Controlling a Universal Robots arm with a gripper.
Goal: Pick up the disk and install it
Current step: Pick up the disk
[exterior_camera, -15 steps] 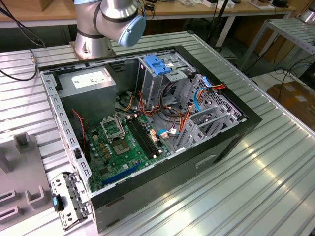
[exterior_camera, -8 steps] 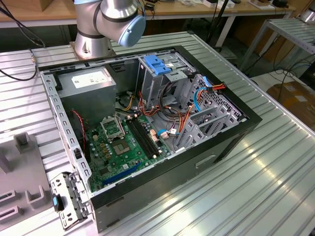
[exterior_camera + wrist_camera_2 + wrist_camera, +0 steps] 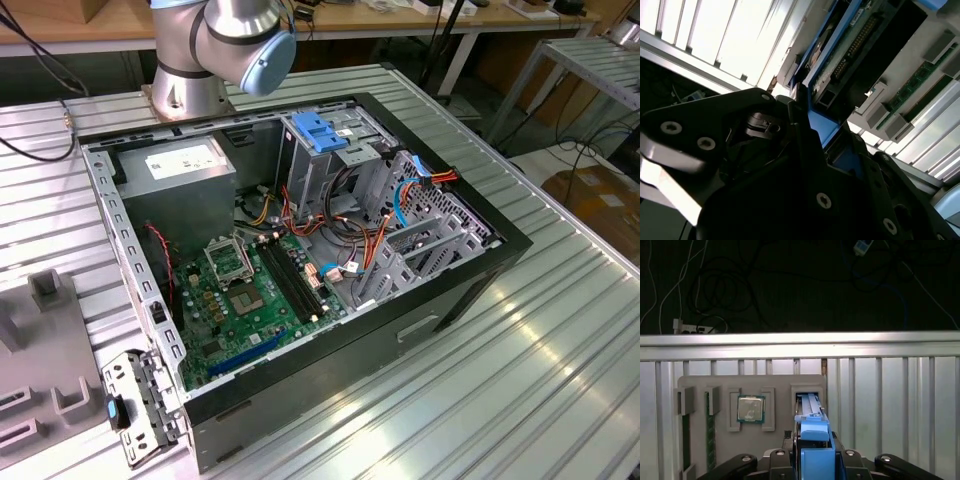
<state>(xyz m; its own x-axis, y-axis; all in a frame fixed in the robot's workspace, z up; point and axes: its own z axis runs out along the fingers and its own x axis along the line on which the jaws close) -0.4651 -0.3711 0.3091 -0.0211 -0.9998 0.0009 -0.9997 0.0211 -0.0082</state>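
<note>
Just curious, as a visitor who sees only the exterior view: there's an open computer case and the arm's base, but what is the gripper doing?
Observer: In the first wrist view the gripper is closed on the disk, at its blue rail.
Visitor: Where is that disk?
Observer: It stands on edge at a slot in a grey tray. I cannot tell whether it is seated in the slot.
Visitor: Is anything else on the tray?
Observer: A square processor chip lies in a pocket beside that slot.
</note>
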